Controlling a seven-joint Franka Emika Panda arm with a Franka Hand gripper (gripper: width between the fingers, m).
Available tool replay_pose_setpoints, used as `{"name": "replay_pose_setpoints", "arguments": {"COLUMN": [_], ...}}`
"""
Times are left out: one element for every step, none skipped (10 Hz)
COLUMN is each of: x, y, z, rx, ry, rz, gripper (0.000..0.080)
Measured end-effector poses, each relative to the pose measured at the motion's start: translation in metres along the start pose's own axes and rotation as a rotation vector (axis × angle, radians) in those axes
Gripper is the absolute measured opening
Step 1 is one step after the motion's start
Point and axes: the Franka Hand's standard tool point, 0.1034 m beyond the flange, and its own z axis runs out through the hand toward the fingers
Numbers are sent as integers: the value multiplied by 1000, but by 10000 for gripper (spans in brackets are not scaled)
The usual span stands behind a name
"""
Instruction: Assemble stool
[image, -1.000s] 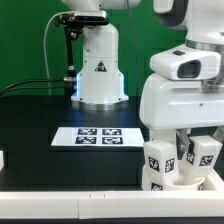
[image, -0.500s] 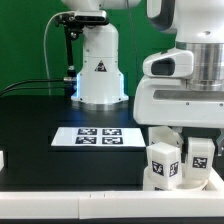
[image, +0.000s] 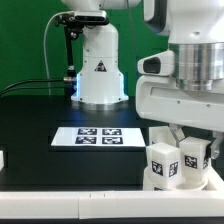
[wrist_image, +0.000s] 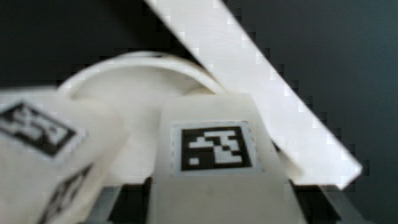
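Nearest the camera, at the exterior view's lower right: stool seat (image: 165, 183) sits flat on the black tabletop (image: 40, 125) by its front edge, with tagged legs standing in it. Two show clearly, front leg (image: 162, 163) and a second leg (image: 193, 157) to the exterior view's right of it.

Arm's wrist housing hangs directly over that cluster and partly hides the fingers (image: 180, 133) there. In the wrist view, two dark finger tips (wrist_image: 121, 204) frame the upper part of a tagged leg (wrist_image: 217, 148), one on each side. Looks like they straddle it and are pinching it. Which of the legs this is, can't say for sure.

Key relation: leg's long axis is upright, roughly in line with the fingers' approach, and the leg lies straight below the wrist, between the tips. Curved seat rim (wrist_image: 125, 75) is just beyond the leg. My read: next move is opening the fingers to let go of the leg, after the twist about that axis.

Further back: marker board (image: 99, 136) flat mid-tabletop, well apart from the stool. Robot base (image: 98, 70) behind it.
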Motion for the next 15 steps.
{"name": "replay_pose_setpoints", "arguments": {"x": [0, -1, -1, -1, -1, -2, -1, -2, -2, -4, -5, -5, -5, -5, -4], "y": [2, 2, 2, 2, 2, 3, 2, -1, -2, -1, -2, -1, 0, 0, 1], "z": [0, 0, 0, 0, 0, -1, -6, -14, -23, -33, -38, -35, -34, -34, -35], "rx": [24, 27, 28, 29, 30, 20, -10, -20, -15, -16, -13, -14, -11, -8, -16], "ry": [-11, -19, -21, -24, -24, -31, -61, -78, -82, -96, -102, -104, -105, -105, -104], "rz": [132, 189, 206, 231, 212, 159, 105, 33, -118, -268, -354, -387, -464, -519, -688], "gripper": [335, 335, 335, 335, 335, 518, 608, 608, 641, 647, 647, 648, 648, 648, 648]}}
